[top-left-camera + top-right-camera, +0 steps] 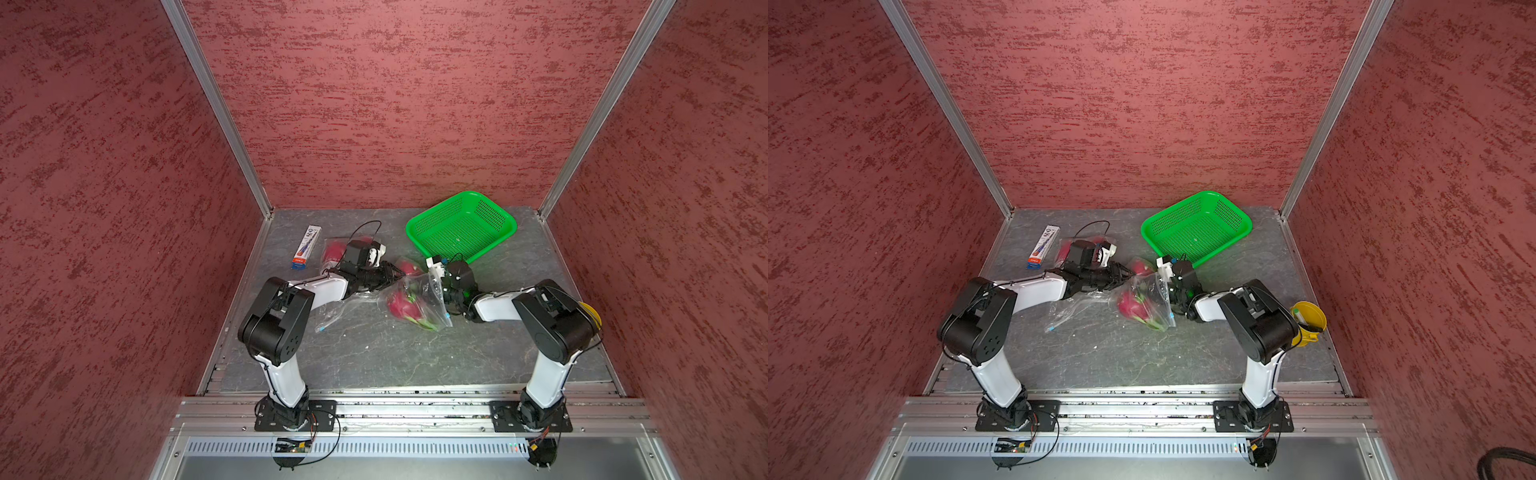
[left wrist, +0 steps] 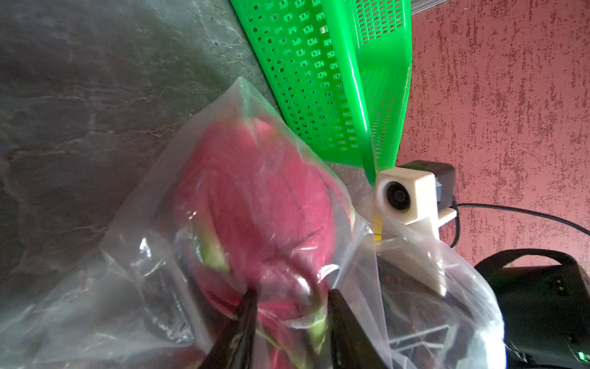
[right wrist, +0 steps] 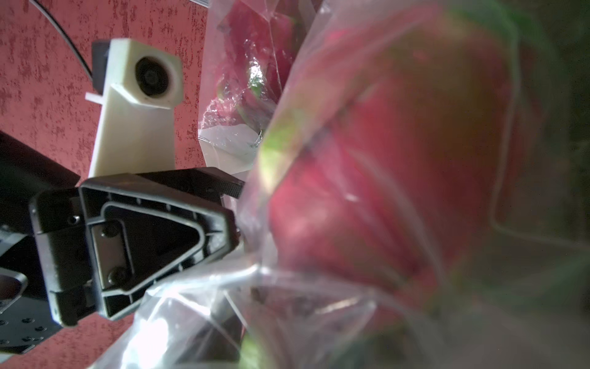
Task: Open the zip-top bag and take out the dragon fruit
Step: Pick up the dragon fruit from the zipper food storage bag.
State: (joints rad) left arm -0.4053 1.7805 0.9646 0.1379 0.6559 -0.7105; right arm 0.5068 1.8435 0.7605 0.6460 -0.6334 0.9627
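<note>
Left gripper (image 2: 292,292): jaws narrow, either side of the dragon fruit (image 2: 265,204) tip inside the clear zip-top bag (image 2: 143,255); not yet pinching it. Bagged fruit lies mid-worktop (image 1: 374,357), near the green basket (image 1: 461,199). Right gripper (image 1: 449,298) is against the bag edge; film hides its opening, so I cannot tell.

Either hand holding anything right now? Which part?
Left hand holds nothing yet; its jaws are either side of one end of the magenta dragon fruit in the clear plastic zip-top bag. Right hand: pressed against the bag's zipper edge; grip cannot be told.
</note>
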